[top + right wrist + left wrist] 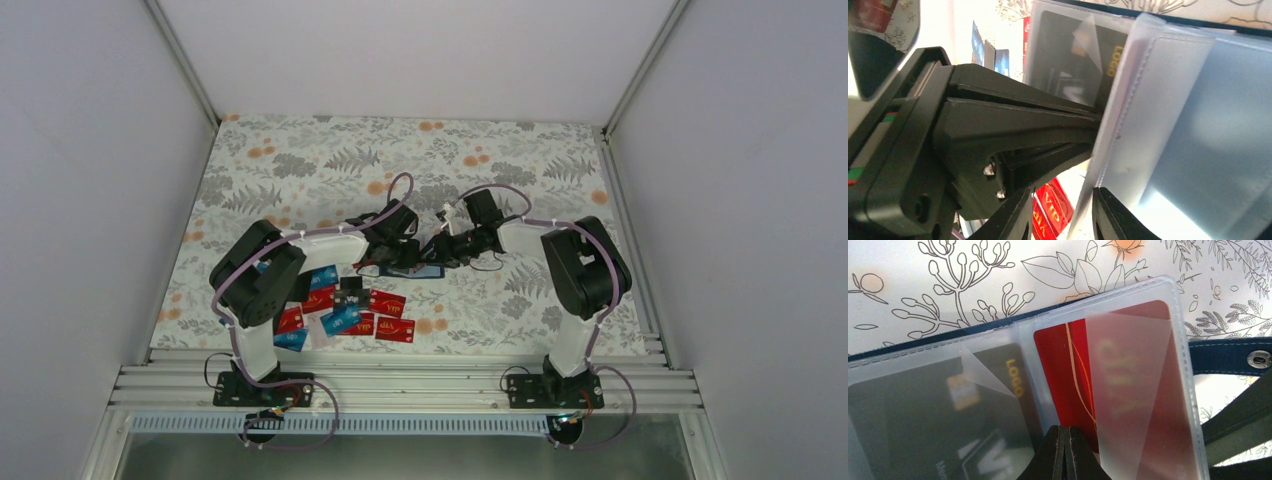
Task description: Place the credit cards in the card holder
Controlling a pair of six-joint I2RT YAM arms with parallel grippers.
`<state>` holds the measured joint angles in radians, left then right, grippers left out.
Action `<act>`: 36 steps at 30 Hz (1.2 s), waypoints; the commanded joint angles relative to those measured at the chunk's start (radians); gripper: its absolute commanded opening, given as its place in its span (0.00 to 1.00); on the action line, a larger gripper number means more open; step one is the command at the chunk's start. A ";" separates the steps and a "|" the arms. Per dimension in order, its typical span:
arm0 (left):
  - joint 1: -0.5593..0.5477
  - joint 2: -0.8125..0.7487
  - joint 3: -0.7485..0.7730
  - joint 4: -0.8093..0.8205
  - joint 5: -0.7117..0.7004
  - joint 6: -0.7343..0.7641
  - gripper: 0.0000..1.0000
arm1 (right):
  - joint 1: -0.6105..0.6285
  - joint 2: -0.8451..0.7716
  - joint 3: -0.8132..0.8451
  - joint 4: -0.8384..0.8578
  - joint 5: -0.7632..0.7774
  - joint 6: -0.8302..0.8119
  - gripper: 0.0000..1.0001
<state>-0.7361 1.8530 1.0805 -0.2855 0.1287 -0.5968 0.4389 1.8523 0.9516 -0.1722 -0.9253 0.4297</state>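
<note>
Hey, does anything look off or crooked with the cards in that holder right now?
Yes: the red card sits tilted in its clear sleeve of the card holder, not square. The black card beside it looks seated.

Left claw [1064, 452] shut tight, right claw [1060, 210] partly parted, both arms reaching inward (tips nearly meeting)

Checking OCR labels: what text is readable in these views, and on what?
"LOGO": gold, on the black card in the card holder sleeve.
"VIP": gold, on a loose red card in the right wrist view.
Gold lettering on the sleeved red card: blurred behind plastic, unreadable.
Loose cards from above: too small.
</note>
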 commanded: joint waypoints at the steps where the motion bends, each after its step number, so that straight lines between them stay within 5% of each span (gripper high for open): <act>1: 0.000 -0.026 -0.015 0.008 0.013 -0.018 0.02 | 0.026 0.006 0.037 0.000 -0.020 0.010 0.33; 36: 0.015 -0.348 -0.119 -0.117 -0.140 -0.089 0.02 | 0.107 0.084 0.150 -0.085 0.066 0.005 0.33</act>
<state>-0.7284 1.5532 0.9989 -0.3771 0.0292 -0.6662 0.5148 1.9003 1.0618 -0.2371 -0.8673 0.4362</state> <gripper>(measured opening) 0.029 0.330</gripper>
